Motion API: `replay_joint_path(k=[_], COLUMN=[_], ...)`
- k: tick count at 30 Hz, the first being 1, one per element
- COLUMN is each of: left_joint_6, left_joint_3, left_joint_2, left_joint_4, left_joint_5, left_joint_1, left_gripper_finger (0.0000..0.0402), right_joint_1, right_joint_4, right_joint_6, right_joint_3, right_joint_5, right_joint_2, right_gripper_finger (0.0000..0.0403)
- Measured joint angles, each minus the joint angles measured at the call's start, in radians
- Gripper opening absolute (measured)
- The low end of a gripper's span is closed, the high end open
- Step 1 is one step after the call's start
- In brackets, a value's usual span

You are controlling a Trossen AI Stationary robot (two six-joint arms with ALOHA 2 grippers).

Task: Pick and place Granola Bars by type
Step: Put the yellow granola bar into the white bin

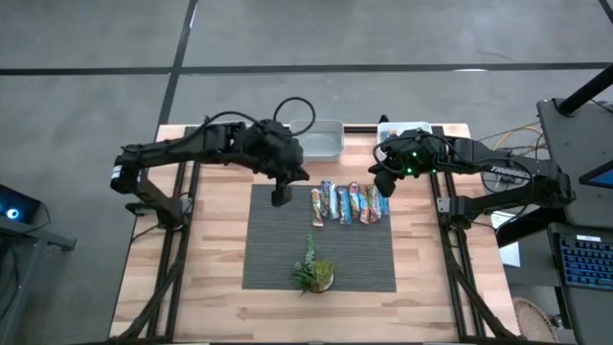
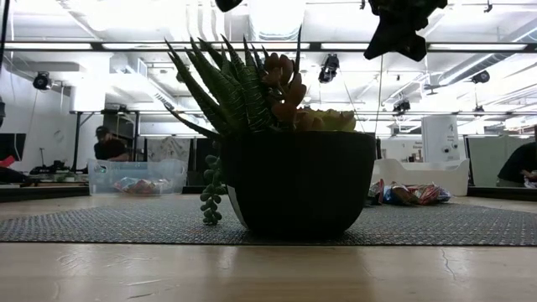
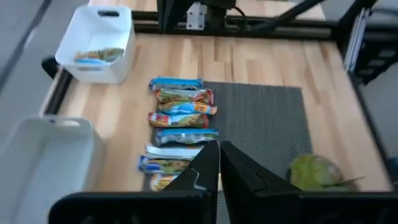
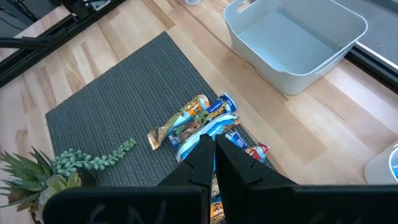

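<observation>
While both hands hover pressed together and empty, the Granola Bars [image 1: 347,203] lie in a row just below the right hand [image 1: 382,182], nearer it than the left hand [image 1: 280,195].

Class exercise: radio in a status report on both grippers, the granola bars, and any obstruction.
Left gripper shut, empty, beside bars. Right gripper shut, empty, over row's end. Granola bars on mat. Plant clear of them.

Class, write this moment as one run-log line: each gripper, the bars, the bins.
left gripper: shut, empty, above mat | right gripper: shut, empty, over bars | granola bars: row on mat | left bin: empty | right bin: holds bars
</observation>
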Motion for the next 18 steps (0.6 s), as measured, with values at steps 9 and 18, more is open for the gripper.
replay_joint_path(k=[9, 18], left_joint_6=[0.383, 0.608], left_joint_3=[-0.001, -0.003], left_joint_2=[0.015, 0.062], left_joint_4=[-0.001, -0.030], left_joint_5=[0.001, 0.028], left_joint_1=[-0.001, -0.001], left_gripper_finger=[0.0000, 0.0000], right_joint_1=[0.000, 0.000], right_joint_4=[0.000, -0.003], right_joint_6=[0.000, 0.008], right_joint_3=[0.000, 0.000], right_joint_5=[0.000, -0.008], right_joint_2=[0.000, 0.000], right_gripper_finger=[0.0009, 0.0009])
